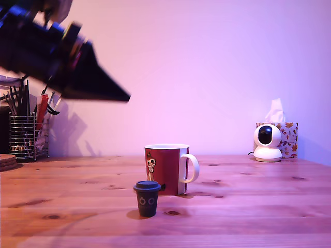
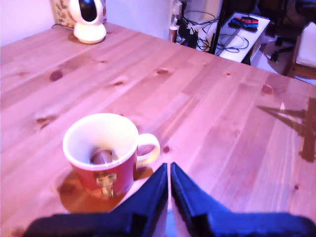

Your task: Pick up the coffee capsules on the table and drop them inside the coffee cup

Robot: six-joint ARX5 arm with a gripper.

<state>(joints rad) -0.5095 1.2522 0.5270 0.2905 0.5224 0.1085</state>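
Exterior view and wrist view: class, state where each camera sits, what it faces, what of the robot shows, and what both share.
Exterior view: low at table height, facing the wall; the gripper hangs high on its left, the grey-green capsule in front.
Wrist view: on the arm, looking down past the gripper's shut jaws; something lies inside the mug.
Shared: red mug, white camera, table.

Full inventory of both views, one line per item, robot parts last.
coffee cup: 1, red with white handle and inside, mid-table.
dark capsule: 1, grey-green, upright on the table in front of the cup, apart from it.
capsule in cup: 1, brownish, at the cup's bottom, wrist view only.
wire utensil holder: 1, metal, exterior view's far left, filled with utensils.
small camera: 1, white, exterior view's far right.
tissue box: 1, floral, behind the camera.
table: 1, wooden.
cables: several, past the table's far edge.
gripper: 1, dark, jaws shut, empty, raised above the table.
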